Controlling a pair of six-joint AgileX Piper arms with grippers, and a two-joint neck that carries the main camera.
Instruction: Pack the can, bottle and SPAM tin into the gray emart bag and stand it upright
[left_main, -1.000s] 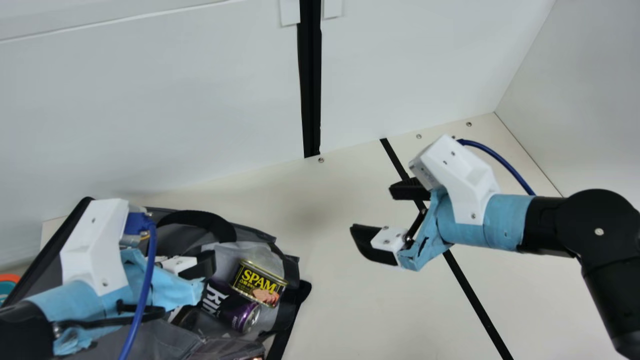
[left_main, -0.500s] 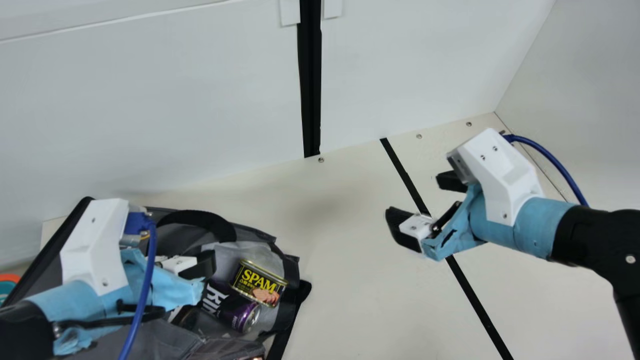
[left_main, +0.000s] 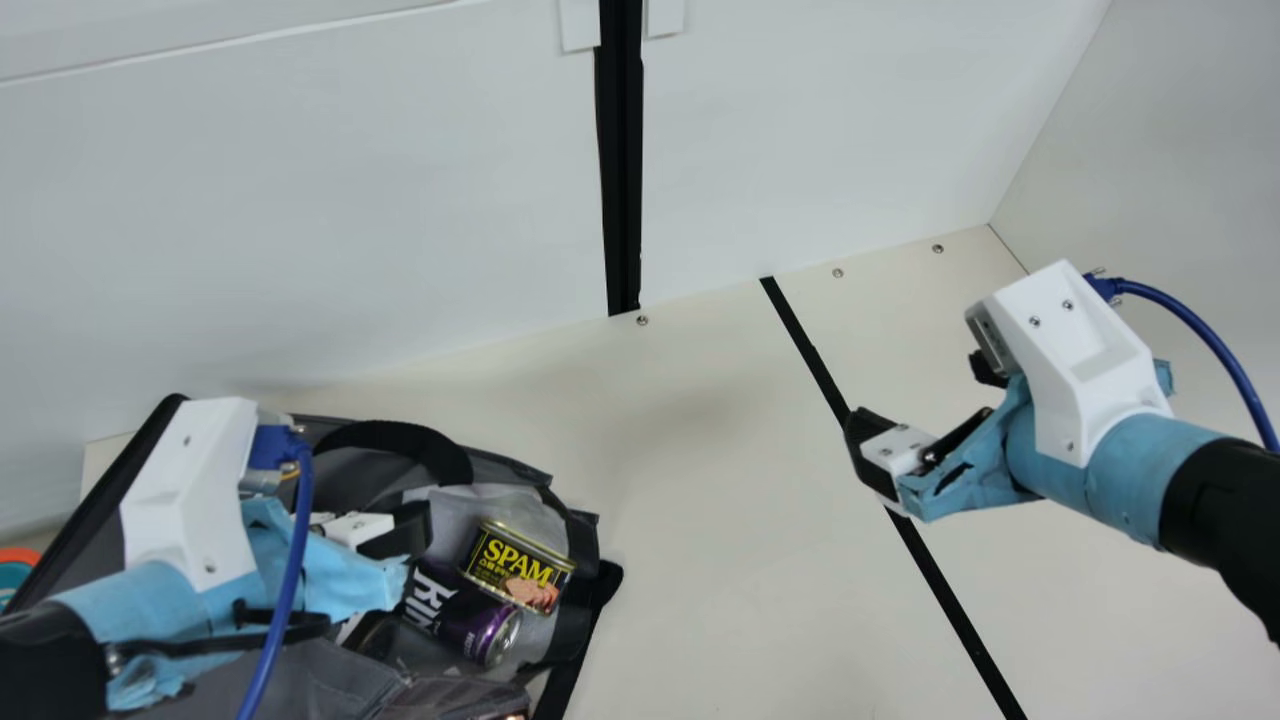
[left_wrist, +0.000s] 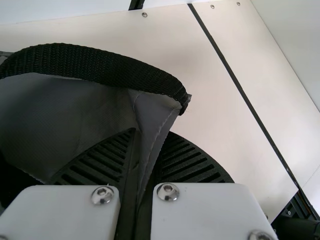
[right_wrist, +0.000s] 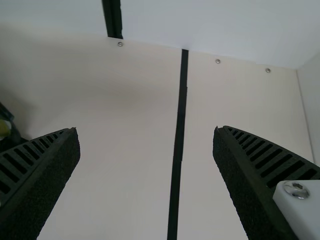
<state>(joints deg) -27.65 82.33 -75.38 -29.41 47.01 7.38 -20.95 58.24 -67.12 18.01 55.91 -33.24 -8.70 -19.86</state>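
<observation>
While left hand (left_main: 402, 532) clamps bag (left_main: 325, 672), can (left_main: 478, 628) is part-hidden | right hand (left_main: 918, 395): spread apart

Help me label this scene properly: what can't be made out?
Can, left end: main view, behind the left gripper.
Whether the dark shape beside it is the bottle: main view, partly covered there too.
Gray bag, near side: main view, cut by bottom edge.
Orange-and-teal thing: main view, cut by left edge.

main: high, slanting down | wrists: nearer, likewise | shared: black stripe (left_main: 811, 350)
</observation>
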